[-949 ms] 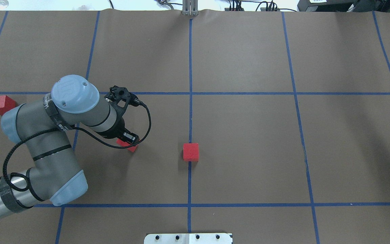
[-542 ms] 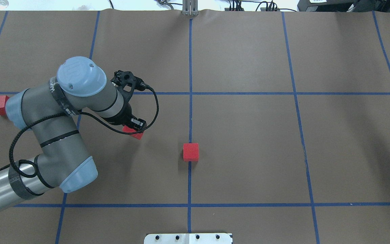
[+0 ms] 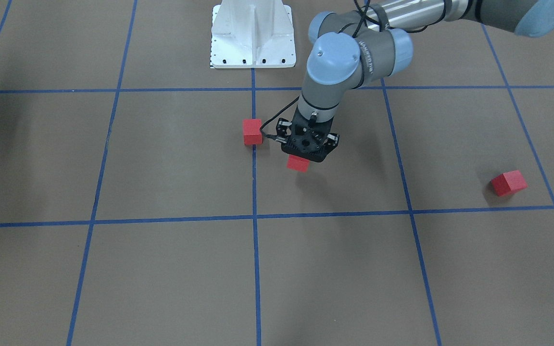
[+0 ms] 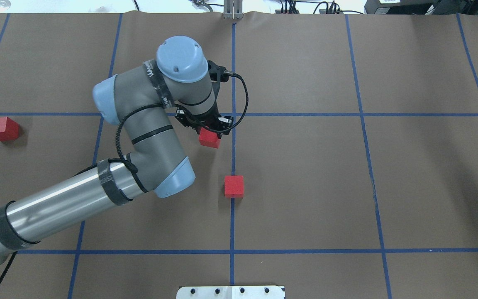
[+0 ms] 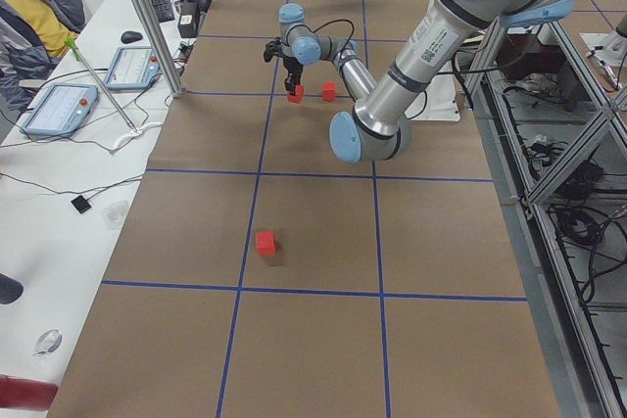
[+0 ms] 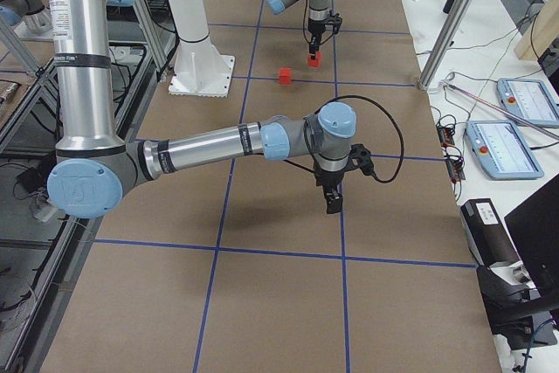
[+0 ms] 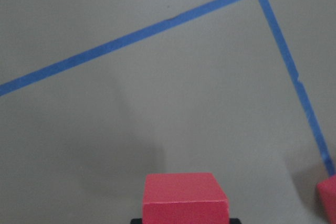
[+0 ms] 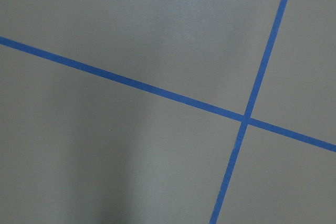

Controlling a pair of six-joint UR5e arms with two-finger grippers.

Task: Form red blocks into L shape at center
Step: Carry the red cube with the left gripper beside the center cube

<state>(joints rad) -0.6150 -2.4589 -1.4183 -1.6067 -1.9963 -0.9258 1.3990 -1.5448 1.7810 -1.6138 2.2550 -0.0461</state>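
Front view: the left gripper [image 3: 304, 154] has its fingers clamped on the held block [image 3: 298, 164]. It is near the centre block [image 3: 252, 131] but apart from it. The centre block sits on the middle tape line [image 3: 255, 192]. The third block [image 3: 509, 182] lies well apart on the bench [image 3: 161, 158].

Overhead: the held block is just left of that line, beyond the centre block.

Right-side view: the right gripper [image 6: 334, 203] points down over the bench. I cannot tell whether its fingers are apart.

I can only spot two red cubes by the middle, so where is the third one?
The third red block sits alone far out on the robot's left, near the overhead view's left edge, just below the horizontal blue tape line.
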